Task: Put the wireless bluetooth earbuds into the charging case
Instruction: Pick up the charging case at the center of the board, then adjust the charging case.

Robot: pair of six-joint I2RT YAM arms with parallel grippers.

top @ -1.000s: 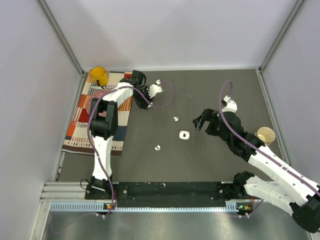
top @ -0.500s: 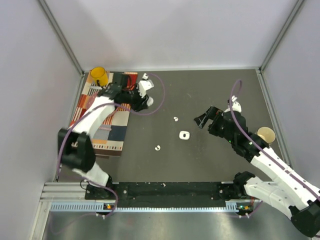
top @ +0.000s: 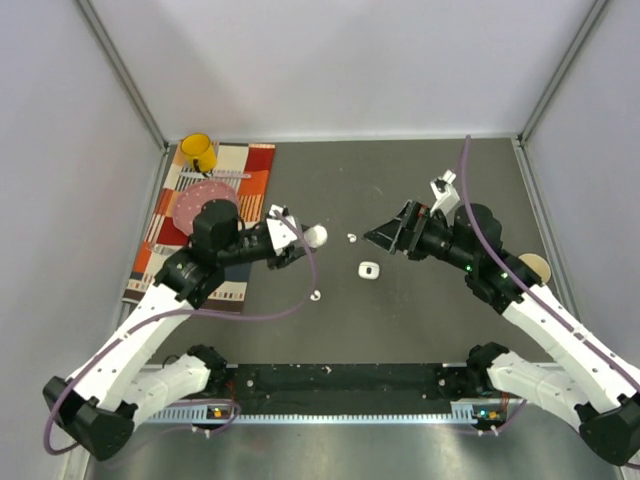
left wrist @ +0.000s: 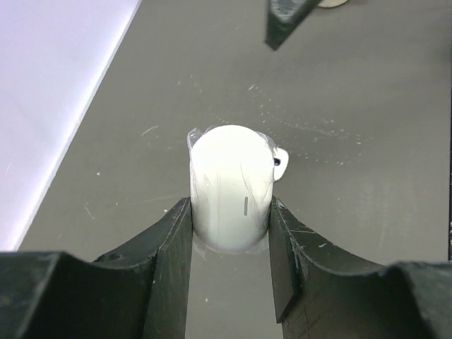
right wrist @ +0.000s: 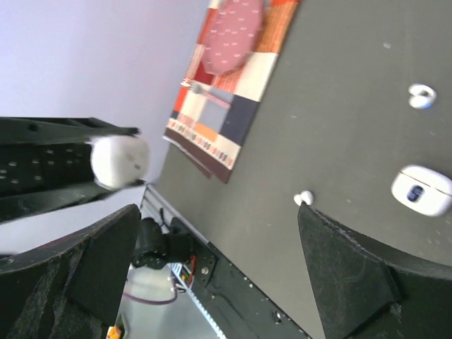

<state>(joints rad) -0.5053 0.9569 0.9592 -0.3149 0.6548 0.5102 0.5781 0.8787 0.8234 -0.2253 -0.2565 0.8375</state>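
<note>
Left gripper (left wrist: 232,212): clamped on a white oval case (left wrist: 232,185). Both fingers (left wrist: 176,240) press flat against its sides, and its rounded end points away from my wrist. I hold it above the dark table (top: 440,320), just right of the patterned mat (top: 160,250).

Right gripper (top: 385,232): jaws spread wide, nothing between them. It hangs over the middle of the table and faces my left gripper across a gap.

Earbuds, two counted, both lying loose on the table:
- far earbud (top: 352,238): between the two grippers.
- near earbud (top: 316,295): closer to my bases, on the near side of the left gripper.

A second white case (top: 368,270) lies on the table just on the near side of the right gripper. It is to the right of both earbuds and touches neither. It shows a dark mark on top; I cannot tell how its lid stands.

Left wrist view: a small white piece (left wrist: 280,161) with a dark dot shows past the held case's right edge. I cannot tell whether it is an earbud or part of the case.

Surroundings: a pink plate (top: 205,200) on the mat, a yellow mug (top: 198,152) at the mat's far corner, and a paper cup (top: 536,264) partly hidden behind my right forearm.
</note>
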